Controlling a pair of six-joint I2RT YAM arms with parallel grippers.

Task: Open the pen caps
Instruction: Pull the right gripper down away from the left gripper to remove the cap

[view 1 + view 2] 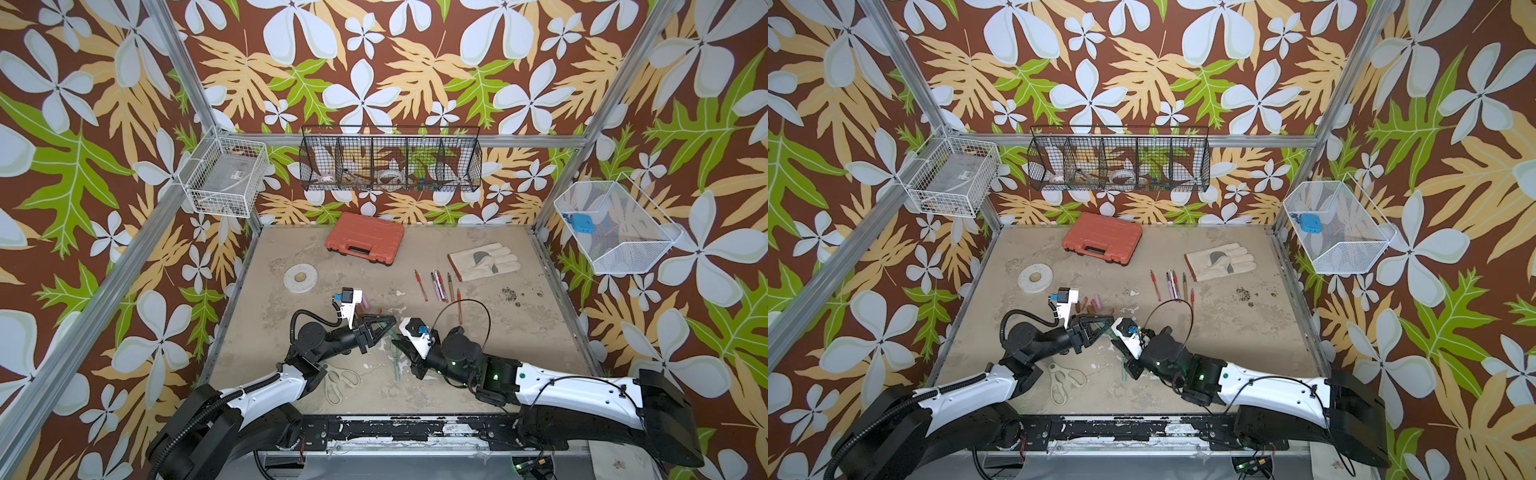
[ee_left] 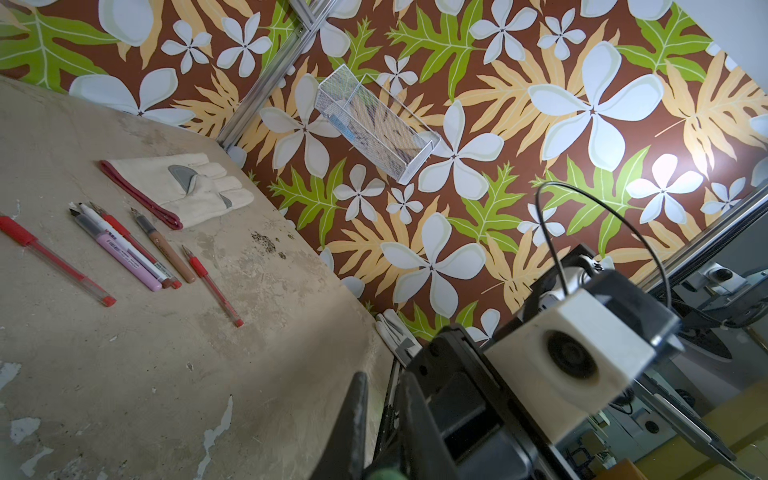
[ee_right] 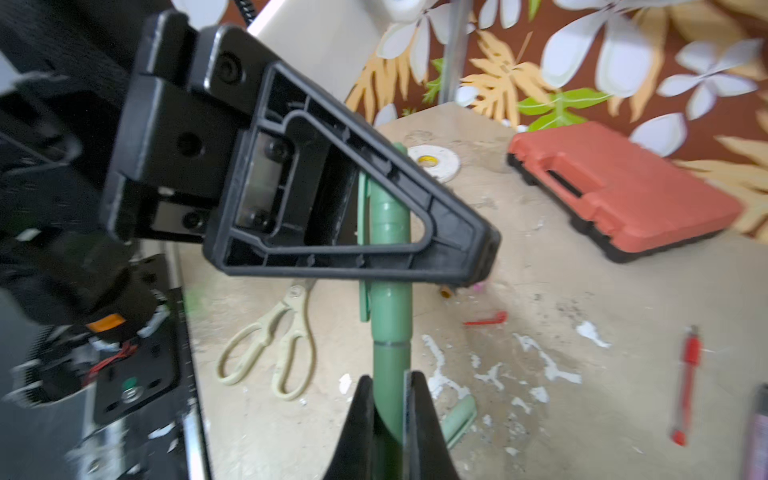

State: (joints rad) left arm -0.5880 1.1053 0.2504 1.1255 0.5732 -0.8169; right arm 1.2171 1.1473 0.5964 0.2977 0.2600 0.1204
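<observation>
Two arms are reaching in low over the table (image 1: 519, 332) from its near edge and meeting at mid-table. The left arm (image 1: 257, 386) is bending at the elbow and pointing its wrist rightward. The right arm (image 1: 573, 390) is stretching leftward, with its wrist angling toward the back wall.

The left gripper (image 3: 482, 258) is clamping the green cap (image 3: 388, 307) partway along its length. The right gripper (image 3: 390, 397) is pinching the pen (image 3: 388, 363) just under the seam. Both are gripping this one pen above the table, and the cap is sitting on it.

The black basket (image 1: 390, 160) is hanging on the back wall and carrying tape rolls and small bits across five bays; they are too fine to sort. The white basket (image 1: 224, 183) on the left wall is holding a clear box (image 1: 226, 176). The mesh basket (image 1: 615, 249) on the right wall is holding a blue block (image 1: 579, 222). The red case (image 1: 365, 239) is lying shut at the back.

- **Glove:** the glove (image 1: 484, 262) is lying to the right of the case.
- **Tape roll:** the tape roll (image 1: 300, 277) is lying to the left of the case.
- **Scissors:** the scissors (image 1: 338, 382) are lying beside the left arm.
- **Spare pens:** the spare pens (image 1: 438, 286) are lying in a row in front of the glove, with their tips bare.
- **Loose caps:** the loose caps (image 1: 1096, 302), pink, red and brown, are lying just behind the left gripper
</observation>
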